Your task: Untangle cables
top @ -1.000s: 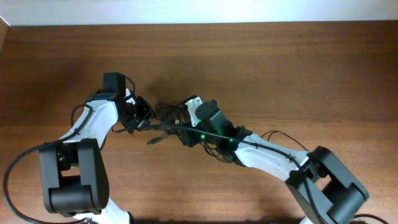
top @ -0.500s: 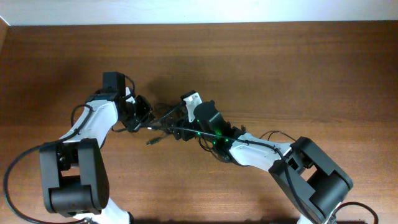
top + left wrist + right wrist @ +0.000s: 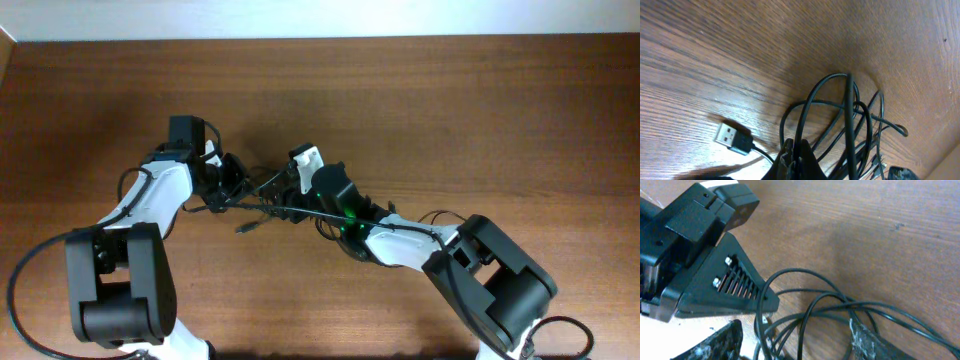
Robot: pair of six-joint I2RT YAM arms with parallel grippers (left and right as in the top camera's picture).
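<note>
Cables are lying bunched in a loose tangle on the bench, a little left of its middle and well away from every edge. The left arm is reaching in from the tangle's left side. Its jaws are pressing together on a strand there. In the left wrist view, black loops are rising from the closed tips and arching over the wood. One cord is ending in a silver flat plug, which is lying on the bench just beside the bunch, on the side toward the arms' bases. The right arm is reaching in from the tangle's right side. Its jaws are standing spread, the two fingers well apart, with several strands running across the gap between them. Cannot tell whether either finger is touching a strand. In the right wrist view, the left arm's black wedge-shaped finger is sitting close by, with its tip at a cable loop.
</note>
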